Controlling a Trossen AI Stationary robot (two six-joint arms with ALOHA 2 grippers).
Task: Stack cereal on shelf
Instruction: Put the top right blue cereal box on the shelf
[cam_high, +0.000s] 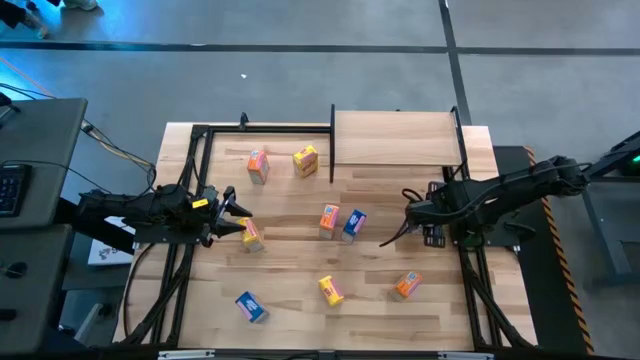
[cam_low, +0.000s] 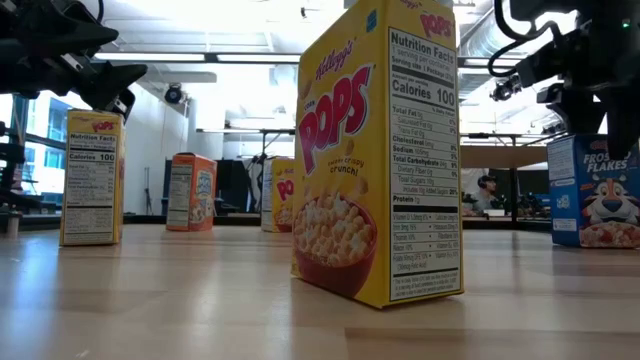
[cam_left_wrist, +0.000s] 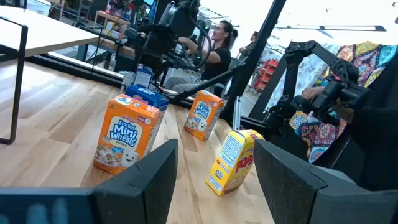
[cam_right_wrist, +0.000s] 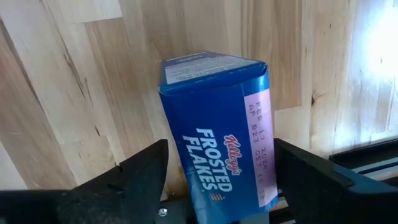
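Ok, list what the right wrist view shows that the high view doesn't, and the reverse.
Only the right wrist view: a blue Frosted Flakes box standing between the open fingers of the right gripper; from above, the arm hides it.

Only the high view: the shelf, the left gripper and eight other cereal boxes, among them a yellow box near the shelf.

Both: the wooden tabletop.

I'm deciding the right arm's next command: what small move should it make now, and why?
Probably close the right gripper on the blue Frosted Flakes box. The right wrist view shows that box sitting between the two open fingers, with a gap on either side, so nothing is gripped yet. The shelf is bare, so lifting can only follow a firm hold.
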